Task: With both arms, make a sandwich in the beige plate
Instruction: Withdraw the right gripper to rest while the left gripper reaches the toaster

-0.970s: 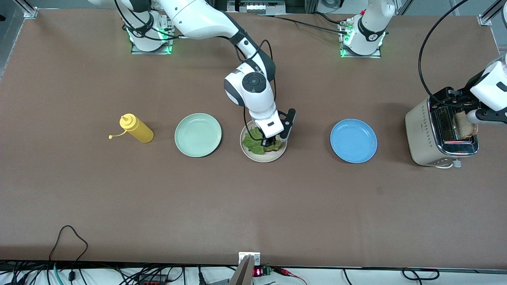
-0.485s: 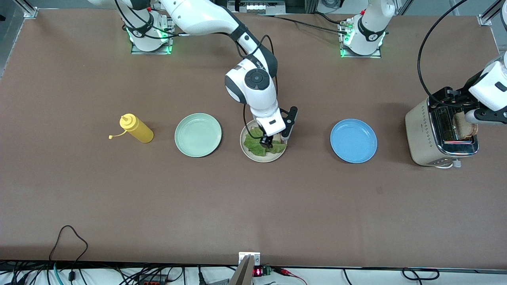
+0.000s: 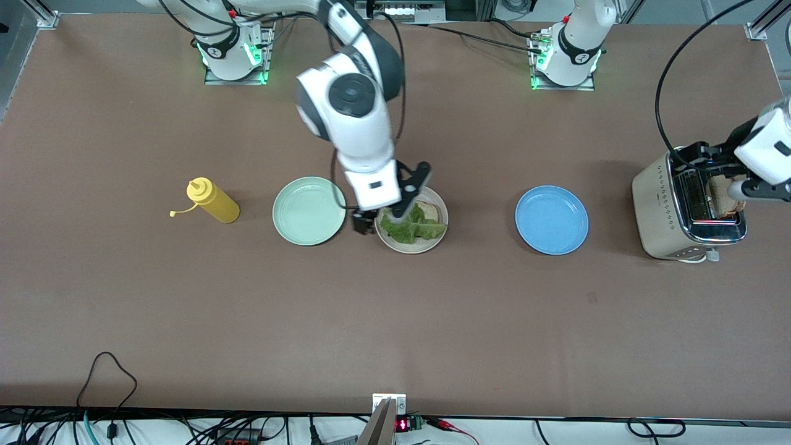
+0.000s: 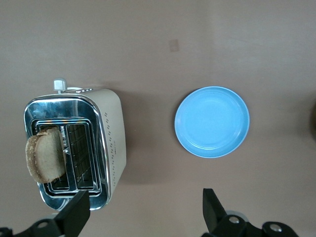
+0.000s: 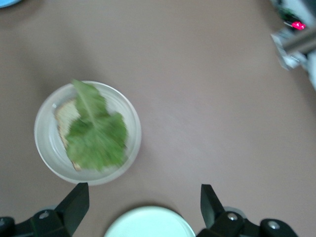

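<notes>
Front view: the lettuce lies on a bread slice in the beige plate; the right hand, wide and empty, hovers between the plates, while the left hand, spread wide, seemingly hangs over the toaster for the second slice

A silver toaster stands on the brown bench, its two slots facing up. A bread slice stands upright in one slot, well above the rim; the slot beside it shows only its wire grid. A blue plate lies well apart from the toaster. The left gripper hangs over the bench, its two black fingers spread wide with nothing between them.
</notes>
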`<state>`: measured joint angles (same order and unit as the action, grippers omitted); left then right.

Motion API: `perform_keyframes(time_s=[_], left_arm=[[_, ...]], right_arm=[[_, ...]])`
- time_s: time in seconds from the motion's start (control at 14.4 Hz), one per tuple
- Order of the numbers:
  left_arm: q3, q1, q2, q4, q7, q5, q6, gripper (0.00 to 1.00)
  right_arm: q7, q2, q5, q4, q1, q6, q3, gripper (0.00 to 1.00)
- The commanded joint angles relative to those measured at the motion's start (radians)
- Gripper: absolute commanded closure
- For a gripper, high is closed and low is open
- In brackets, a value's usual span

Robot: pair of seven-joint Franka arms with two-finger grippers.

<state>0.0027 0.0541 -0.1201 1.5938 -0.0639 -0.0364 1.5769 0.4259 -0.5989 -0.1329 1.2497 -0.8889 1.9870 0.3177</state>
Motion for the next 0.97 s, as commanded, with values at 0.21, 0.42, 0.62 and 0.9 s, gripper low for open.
perform_keyframes(time_s=[0.21, 0.42, 0.62, 0.9], left_arm=[[0.000, 0.171, -0.127, -0.054, -0.077, -0.092, 0.000, 0.00], [0.000, 0.257, -0.122, 0.009, -0.209, -0.132, 0.061, 0.00], [-0.004, 0.332, -0.098, 0.127, -0.283, -0.132, 0.181, 0.00], [-0.007, 0.365, -0.046, 0.296, -0.290, -0.122, 0.319, 0.09]], right_arm=[[-0.019, 0.120, -0.014, 0.030, 0.151, -0.128, 0.076, 0.00], [-0.024, 0.175, -0.014, 0.030, 0.240, -0.204, 0.076, 0.00], [-0.169, 0.232, -0.014, 0.030, 0.344, -0.289, 0.061, 0.00], [-0.304, 0.307, 0.012, 0.034, 0.560, -0.387, -0.122, 0.00]])
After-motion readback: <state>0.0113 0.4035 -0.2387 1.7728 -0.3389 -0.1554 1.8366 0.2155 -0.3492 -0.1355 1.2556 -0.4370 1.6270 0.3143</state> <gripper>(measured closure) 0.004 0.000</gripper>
